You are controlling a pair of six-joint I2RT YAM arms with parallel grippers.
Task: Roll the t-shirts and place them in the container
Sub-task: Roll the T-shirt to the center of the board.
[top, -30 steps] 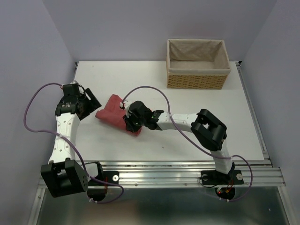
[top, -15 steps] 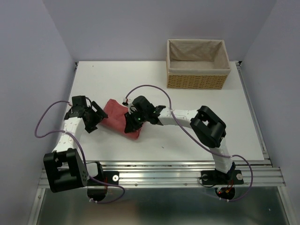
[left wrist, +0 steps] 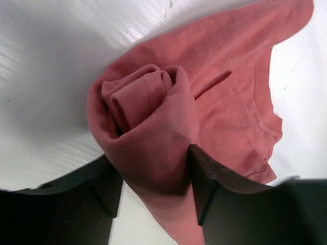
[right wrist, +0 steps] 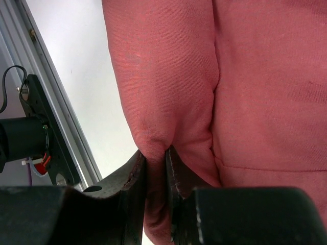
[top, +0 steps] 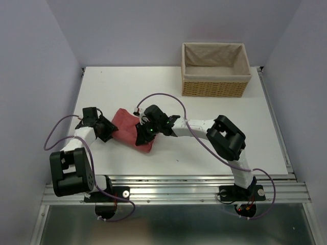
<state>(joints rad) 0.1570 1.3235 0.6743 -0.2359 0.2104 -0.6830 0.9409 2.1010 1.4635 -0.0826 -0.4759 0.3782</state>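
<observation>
Salmon-red t-shirt (top: 124, 125) lies on the white counter (top: 153, 84), left of centre, between my two arms. It is partly rolled: the left end is coiled into a spiral, the rest is bunched. My left jaws straddle that coiled end, cloth filling the gap and touching both fingers (left wrist: 99, 186), and they are still closing on the roll. My right jaws are clenched on a thin fold on the shirt's other side, fingers (right wrist: 130, 176) nearly meeting with cloth pinched between. Wicker basket (top: 214, 88), cloth-lined, sits far right on the counter, well apart from the shirt. Purple cables (top: 162, 95) loop off both arms.
</observation>
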